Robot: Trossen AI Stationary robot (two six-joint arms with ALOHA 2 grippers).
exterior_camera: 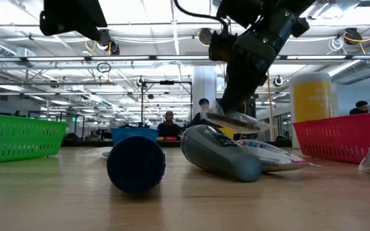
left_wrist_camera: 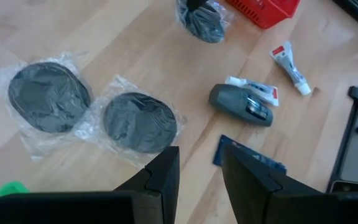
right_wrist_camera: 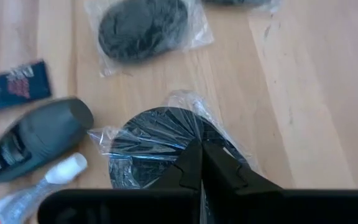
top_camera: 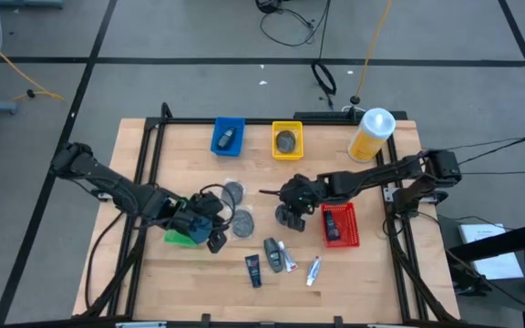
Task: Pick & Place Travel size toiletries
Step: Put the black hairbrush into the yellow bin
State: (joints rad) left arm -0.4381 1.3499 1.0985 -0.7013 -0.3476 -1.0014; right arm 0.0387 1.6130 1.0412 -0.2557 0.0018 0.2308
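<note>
My right gripper (top_camera: 289,217) hangs over the table's middle, shut on a round grey disc (right_wrist_camera: 148,143) in clear wrap. Two more wrapped discs (left_wrist_camera: 138,121) (left_wrist_camera: 45,96) lie flat on the wood between the arms. A grey mini bottle (left_wrist_camera: 241,106), a dark blue bottle (top_camera: 253,270) and two white tubes (top_camera: 288,259) (top_camera: 313,270) lie near the front. My left gripper (left_wrist_camera: 201,180) stands mostly shut above the wood beside the nearer disc, over the green tray (top_camera: 180,238), with nothing between its fingers. My right gripper pinches the disc at its rim (right_wrist_camera: 188,140), wrap and all, between its two shut fingers (right_wrist_camera: 219,171). The fingers slant down from the table's right side. In the low view the disc (exterior_camera: 235,122) sits tilted below the fingertips, clear of the table.
A blue tray (top_camera: 228,137) and a yellow tray (top_camera: 287,140) stand at the back, each with one item inside. A red tray (top_camera: 339,225) sits just right of my right gripper. A big yellow bottle (top_camera: 372,135) stands at the back right.
</note>
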